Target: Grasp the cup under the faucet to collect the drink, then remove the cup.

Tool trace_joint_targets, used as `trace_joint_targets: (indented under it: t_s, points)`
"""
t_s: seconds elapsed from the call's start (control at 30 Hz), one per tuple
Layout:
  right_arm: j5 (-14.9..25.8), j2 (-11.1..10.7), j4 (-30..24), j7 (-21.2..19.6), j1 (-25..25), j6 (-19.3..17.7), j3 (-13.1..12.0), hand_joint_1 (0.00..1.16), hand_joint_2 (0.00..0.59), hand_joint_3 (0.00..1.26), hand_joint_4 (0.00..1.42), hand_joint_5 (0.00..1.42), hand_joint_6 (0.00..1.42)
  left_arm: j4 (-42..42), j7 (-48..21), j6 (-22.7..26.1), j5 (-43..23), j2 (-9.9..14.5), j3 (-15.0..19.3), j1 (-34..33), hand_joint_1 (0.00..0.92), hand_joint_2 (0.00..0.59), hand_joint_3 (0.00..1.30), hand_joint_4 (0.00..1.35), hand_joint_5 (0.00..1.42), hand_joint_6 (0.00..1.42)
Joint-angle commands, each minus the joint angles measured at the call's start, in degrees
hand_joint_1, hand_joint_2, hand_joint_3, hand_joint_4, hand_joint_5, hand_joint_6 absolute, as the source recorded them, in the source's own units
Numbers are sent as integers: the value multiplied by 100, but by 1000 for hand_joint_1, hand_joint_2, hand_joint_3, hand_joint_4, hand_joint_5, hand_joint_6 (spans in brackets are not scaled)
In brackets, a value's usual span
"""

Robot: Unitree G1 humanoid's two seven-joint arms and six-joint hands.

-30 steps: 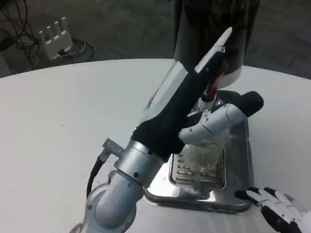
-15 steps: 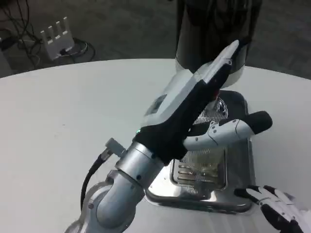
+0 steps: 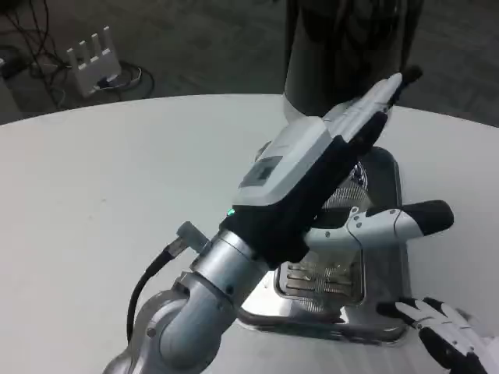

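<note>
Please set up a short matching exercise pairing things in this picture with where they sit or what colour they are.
Things:
1. left hand
2. right hand
3. drip tray
4. Wi-Fi router

Descriptions:
A. white, on the dark floor beyond the table
B. shiny metal, with a slotted grate
C. at the picture's lower right corner
D. raised over the tray, toward the dispenser

Pairs: 1-D, 2-C, 3-B, 4-A

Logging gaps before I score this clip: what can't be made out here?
- Cup: head view, not identifiable; left hand covers the drip tray area.
- Faucet: hidden behind the same hand.
- Dispenser: top cut by the upper edge.
- Right hand: cropped at the lower right corner, pose unclear.
</note>
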Motion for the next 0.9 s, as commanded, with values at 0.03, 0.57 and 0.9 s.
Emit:
trace_joint_targets:
  t_s: [0.03,0.57,0.9]
  points:
    - [69,14,-12,-47,5,-37,-4,449,458,196,106,49,0,6,-81,-176,290,74,-190,-28,0,76,0,0,72,32]
    - [360,274,411,-81,-354,282,221,487,390,165,126,93,92,241,-259,-275,346,287,-285,-135,0,52,1,0,83,40]
    - [841,988,1261,-526,-1214,746,570,663,282,124,128,122,140,218,-248,-235,321,251,-247,-106,0,59,10,0,83,40]
